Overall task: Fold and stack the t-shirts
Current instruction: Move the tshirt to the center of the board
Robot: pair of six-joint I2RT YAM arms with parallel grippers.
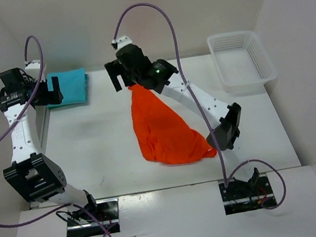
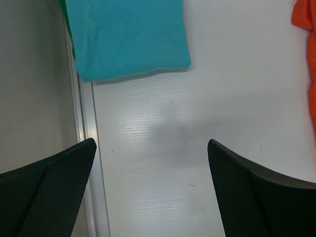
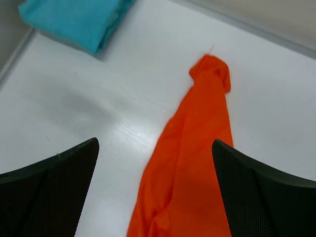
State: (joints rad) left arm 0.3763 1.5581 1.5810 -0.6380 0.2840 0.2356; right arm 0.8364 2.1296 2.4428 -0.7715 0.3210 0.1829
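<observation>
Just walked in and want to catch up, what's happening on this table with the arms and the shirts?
It's a t-shirt folding and stacking job. The turquoise shirt lies folded at the far left, and the left gripper is open over the table near it. The right gripper hovers open over the orange shirt, which lies bunched and unfolded in the middle. Neither holds anything.

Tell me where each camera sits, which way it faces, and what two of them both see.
Top external: above and behind the bases, looking down on the table; both arms, the left gripper and the right gripper show.
Left wrist: on the left arm, facing down at the turquoise t-shirt; its open fingers frame the bottom.
Right wrist: on the right arm, facing down along the orange t-shirt; its open fingers show below.
Shared: both wrist views catch both t-shirts.
</observation>
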